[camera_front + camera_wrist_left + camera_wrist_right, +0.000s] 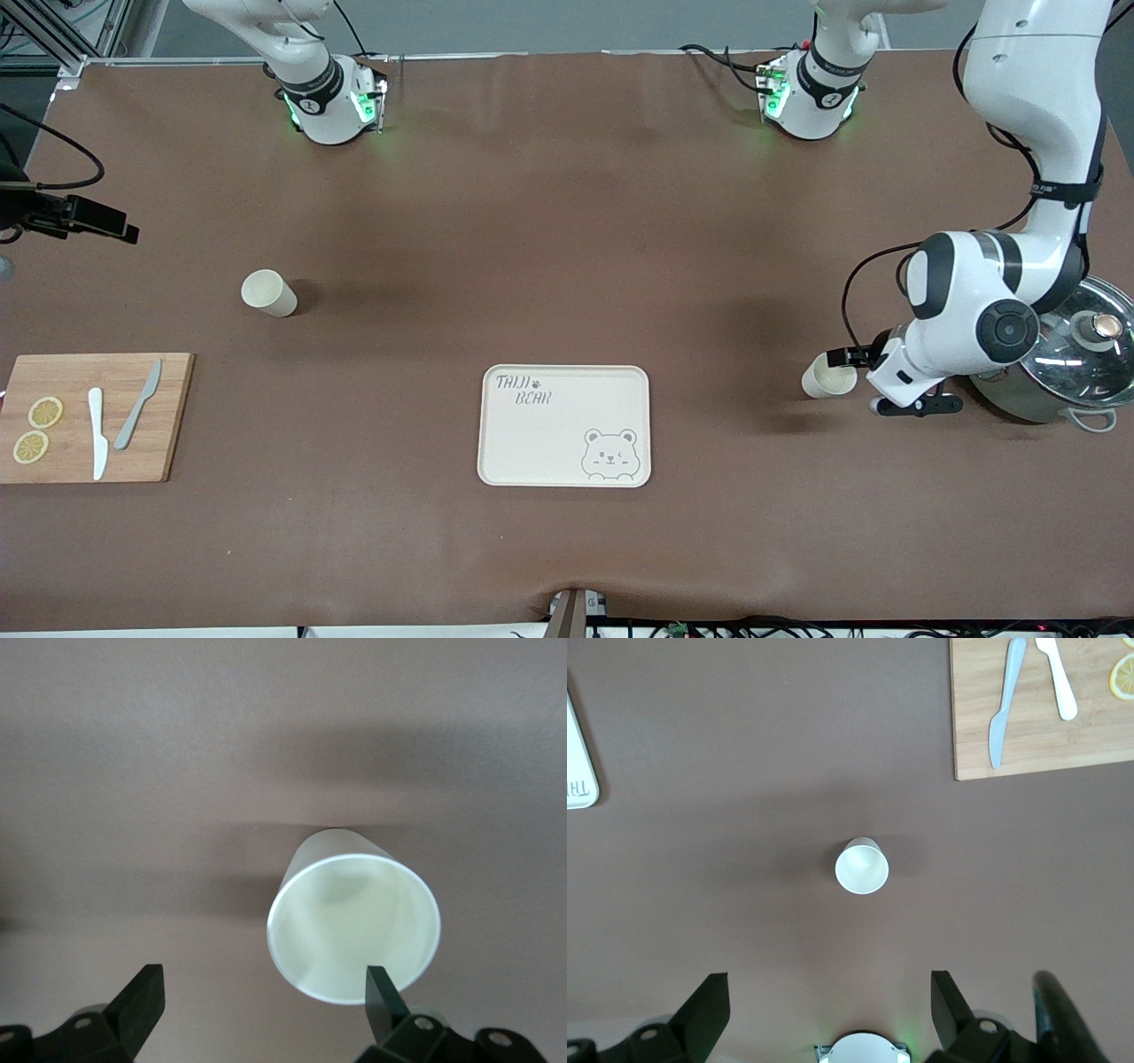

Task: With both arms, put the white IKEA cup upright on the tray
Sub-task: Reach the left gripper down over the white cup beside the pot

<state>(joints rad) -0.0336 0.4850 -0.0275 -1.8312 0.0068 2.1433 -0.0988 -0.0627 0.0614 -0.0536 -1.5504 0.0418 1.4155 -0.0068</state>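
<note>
Front view. Item: tray (564,426), cream, bare, lying toward the desk (567,221) edge nearest the camera, about midway along it. Item: one white cup (828,376) upright between the tray and the left arm's end of the desk. My left claw (840,358) is at this cup's rim, low over the desk. Item: second white cup (268,292), upright, toward the right arm's end, well apart from the tray. My right claw is seen at the edge of this view. Step in hand, as I judge it: moving in to grip the first cup; no cup is on the tray yet.

Left wrist view. My left claw (266,992) is spread, one finger (383,989) overlapping the rim of the cup (354,926), the other clear of it and wide of the wall. Next move, by my reckoning: centre over the wall, press together, lift, carry to the tray.

Right wrist view. My right claw (831,999) is spread, high over the second cup (862,866), holding nothing; it moves slowly.

Other items. Wooden cutting board (89,416) at the right arm's end bearing two lemon slices (37,430), a white knife (97,431) and a grey knife (138,404). Steel pot with lid (1076,354) at the left arm's end, close under my left arm: the one thing to mind. Path to the tray looks open.
</note>
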